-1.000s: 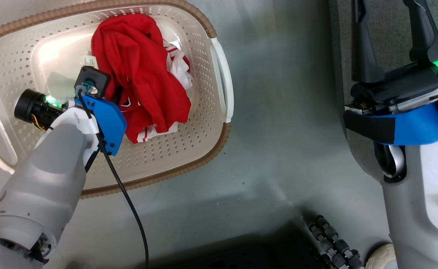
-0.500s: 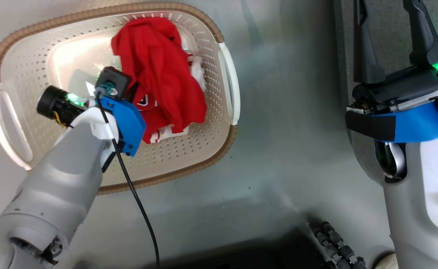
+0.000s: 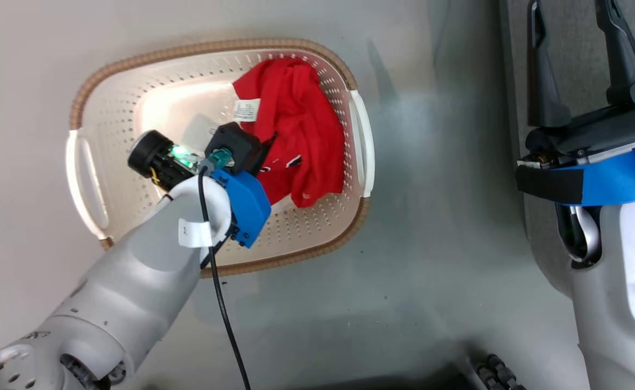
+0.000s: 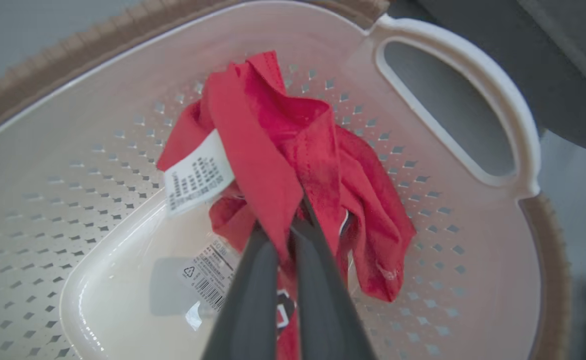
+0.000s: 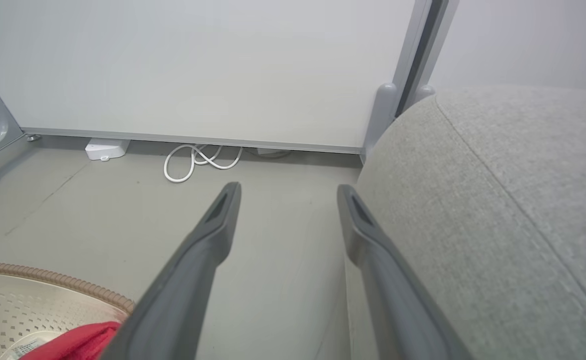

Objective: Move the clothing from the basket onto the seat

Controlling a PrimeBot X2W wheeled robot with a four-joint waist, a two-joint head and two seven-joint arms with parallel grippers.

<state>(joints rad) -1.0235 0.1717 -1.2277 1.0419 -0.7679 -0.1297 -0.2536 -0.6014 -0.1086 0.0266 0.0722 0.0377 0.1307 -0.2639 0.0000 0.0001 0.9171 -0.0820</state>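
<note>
The red clothing (image 3: 301,141) lies bunched in the right half of the cream perforated basket (image 3: 187,51), which stands on the floor. My left gripper (image 3: 271,142) reaches into the basket. In the left wrist view its two dark fingers are shut on a fold of the clothing (image 4: 322,165) at the gripper tips (image 4: 293,220), beside a white label (image 4: 198,177). My right gripper (image 3: 571,32) stands open over the edge of the light-grey seat (image 3: 515,81) with nothing between its fingers (image 5: 213,225). The seat (image 5: 497,200) rises to its right; the basket rim (image 5: 48,287) and clothing (image 5: 73,342) show at lower left.
Grey floor separates the basket from the seat. A black cable (image 3: 220,303) hangs from my left wrist. A coiled white cable (image 5: 198,157) and a small white box (image 5: 105,148) lie against the pale wall. A barcode sticker (image 4: 208,275) marks the basket's bottom.
My left gripper has gone from open to shut on the red clothing, and the bundle is drawn together. The head camera has shifted, so the basket sits further right in its view. The right arm has risen slightly.
</note>
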